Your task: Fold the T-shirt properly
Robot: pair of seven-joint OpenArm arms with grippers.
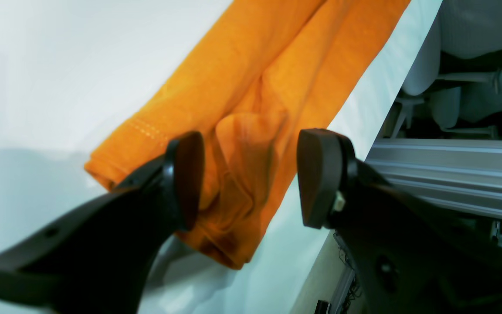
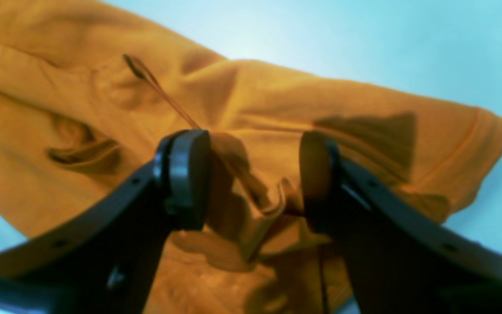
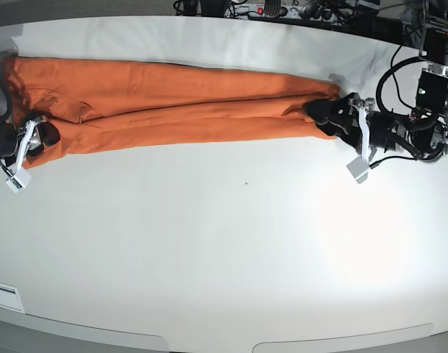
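The orange T-shirt [image 3: 172,99] lies as a long narrow band across the far half of the white table [image 3: 224,235]. My left gripper [image 3: 328,114] is at the band's left end in the base view. In the left wrist view this gripper [image 1: 249,174] is open, with a raised fold of the T-shirt [image 1: 251,87] loose between its dark pads. My right gripper [image 3: 40,136] is at the band's right end. Up close it [image 2: 253,174] also stands open, over a crumpled ridge of the T-shirt [image 2: 277,96].
Cables and a power strip [image 3: 268,11] run along the table's far edge. An aluminium rail [image 1: 451,174] and chair parts lie past the table edge beside the left gripper. A white label [image 3: 3,296] sits at the front left corner.
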